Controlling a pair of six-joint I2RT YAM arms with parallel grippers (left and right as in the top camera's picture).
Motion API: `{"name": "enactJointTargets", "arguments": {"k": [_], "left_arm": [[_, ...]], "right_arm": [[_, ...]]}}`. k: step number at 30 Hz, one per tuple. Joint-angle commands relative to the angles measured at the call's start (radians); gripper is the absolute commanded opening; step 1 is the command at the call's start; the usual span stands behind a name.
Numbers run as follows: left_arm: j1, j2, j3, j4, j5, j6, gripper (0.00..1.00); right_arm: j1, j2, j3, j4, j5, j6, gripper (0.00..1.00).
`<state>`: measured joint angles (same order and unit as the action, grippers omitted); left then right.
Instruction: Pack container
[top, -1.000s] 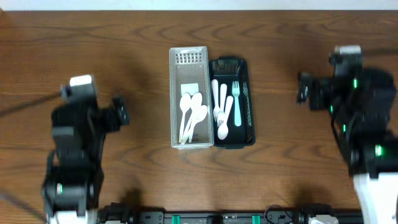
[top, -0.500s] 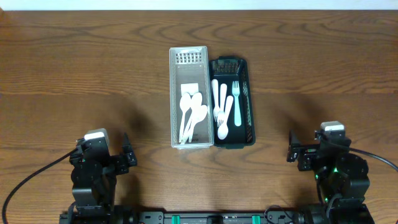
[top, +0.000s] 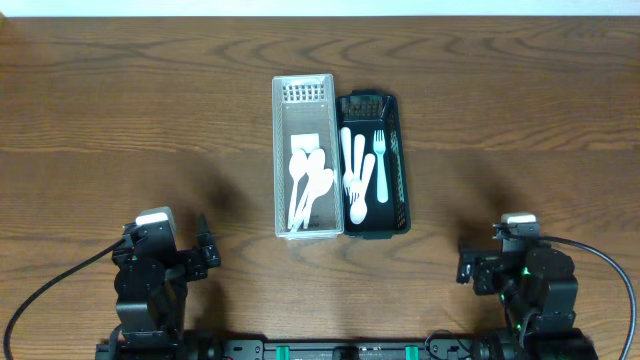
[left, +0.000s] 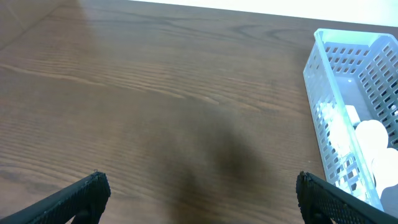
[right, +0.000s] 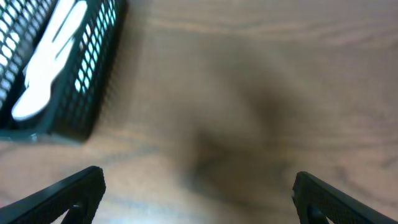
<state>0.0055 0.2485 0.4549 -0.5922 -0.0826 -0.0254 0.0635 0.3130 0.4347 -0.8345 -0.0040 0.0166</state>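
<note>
Judging from the overhead view, no loose item is left on the table (top: 120, 100), so the step in hand looks like parking; doing it well means staying low at the bottom edge, well clear of both baskets. The white basket (top: 279, 150) sits at centre, holding white spoons (top: 305, 185) and a small square piece. Touching its right side, the black basket (top: 402, 170) holds white cutlery, a fork (top: 379, 160) among it. The left gripper (top: 205, 250) is at lower left and the right gripper (top: 466, 265) at lower right.

Left wrist view: fingers (left: 81, 196) spread wide with only bare wood between them; the white basket lies at the right edge.

Right wrist view, blurred: fingers (right: 323, 190) equally wide and empty; the black basket is at upper left.
</note>
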Motion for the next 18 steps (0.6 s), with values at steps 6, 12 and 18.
{"name": "enactJointTargets", "arguments": {"k": [6,12,18], "left_arm": [[0.005,-0.007,0.0,0.002,-0.008,0.006,0.98],[0.005,-0.007,0.0,0.002,-0.008,0.006,0.98],[0.005,-0.007,0.0,0.002,-0.008,0.006,0.98]], "right_arm": [[0.01,-0.005,-0.007,-0.109,0.007,-0.011,0.99],[0.009,-0.005,-0.007,-0.146,0.007,-0.011,0.99],[0.009,-0.01,-0.007,-0.176,0.007,-0.011,0.99]]}}
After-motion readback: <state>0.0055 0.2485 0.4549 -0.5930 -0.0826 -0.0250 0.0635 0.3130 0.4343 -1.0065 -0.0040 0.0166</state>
